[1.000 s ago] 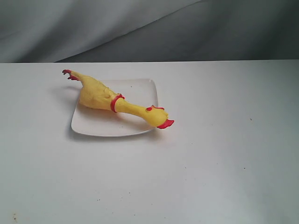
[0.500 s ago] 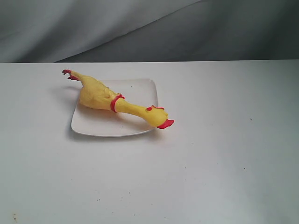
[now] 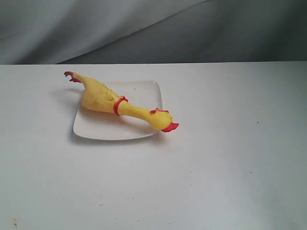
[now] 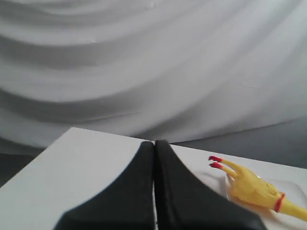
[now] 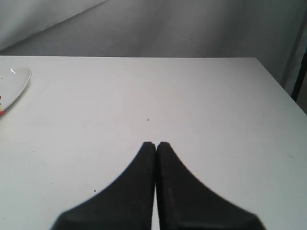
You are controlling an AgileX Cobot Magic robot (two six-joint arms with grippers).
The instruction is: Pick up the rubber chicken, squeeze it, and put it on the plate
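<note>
Left fingers pressed together, rubber chicken beyond — on plate, grey cloth behind

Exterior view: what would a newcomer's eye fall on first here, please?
The yellow rubber chicken catches the eye first: it lies diagonally across the white plate, left of middle on the table, red feet and beak overhanging opposite corners. In the wrist views, black fingers of the left gripper and right gripper fill the foreground, pressed together.
</note>
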